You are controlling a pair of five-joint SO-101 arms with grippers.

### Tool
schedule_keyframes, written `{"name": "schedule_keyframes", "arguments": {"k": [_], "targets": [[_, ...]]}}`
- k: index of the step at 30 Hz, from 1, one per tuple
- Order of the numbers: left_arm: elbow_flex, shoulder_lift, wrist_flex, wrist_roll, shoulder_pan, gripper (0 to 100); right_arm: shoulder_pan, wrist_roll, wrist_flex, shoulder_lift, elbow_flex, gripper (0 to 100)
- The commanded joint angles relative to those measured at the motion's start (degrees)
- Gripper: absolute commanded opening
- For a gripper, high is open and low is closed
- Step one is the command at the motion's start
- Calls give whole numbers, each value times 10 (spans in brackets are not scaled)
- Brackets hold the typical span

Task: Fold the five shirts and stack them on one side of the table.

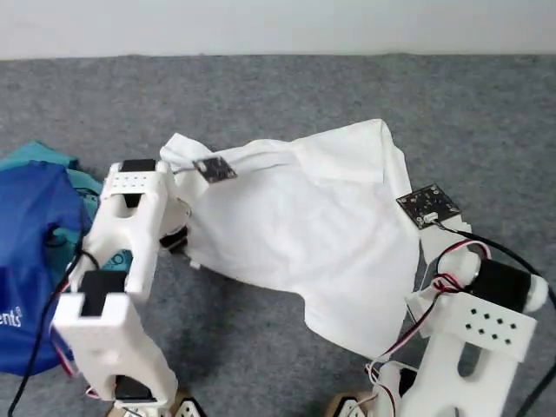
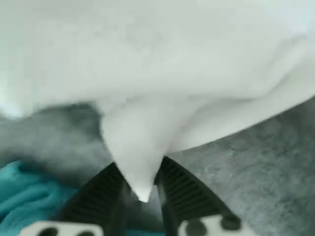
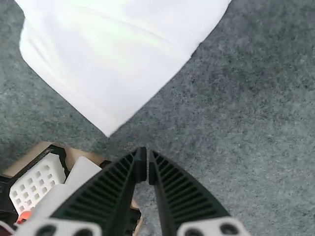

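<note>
well, the white shirt (image 1: 304, 226) lies rumpled and partly raised in the middle of the grey table cover (image 1: 287, 87), bunched rather than flat. the left gripper (image 2: 142, 189) is clamped on a pinched point of the white shirt, the cloth running down between its two black fingers (image 2: 101, 194) and fanning out beyond them. seen from above, the left arm (image 1: 122, 261) stands at the white shirt's edge, on the side where the other clothes are, with the fabric draped against its wrist. the right gripper (image 3: 143, 160) hangs just off an edge of the white shirt, over bare cover, its fingers pressed tip to tip with nothing between them. the right arm (image 1: 473, 334) stands at the far side of the white shirt from the left arm, and the cloth lies beside it. a blue shirt (image 1: 30, 261) sits in a heap apart from the white shirt, beyond the left arm, and a teal shirt (image 1: 39, 156) is crumpled against it, touching it.
</note>
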Motion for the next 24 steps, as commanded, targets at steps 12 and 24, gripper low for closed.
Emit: {"name": "schedule_keyframes", "arguments": {"k": [12, 24], "targets": [[7, -78, -34, 128, -18, 13, -263, 2, 3, 2, 40, 65], [10, -11, -71, 157, -36, 13, -292, -1, -50, 160, 73, 178]]}}
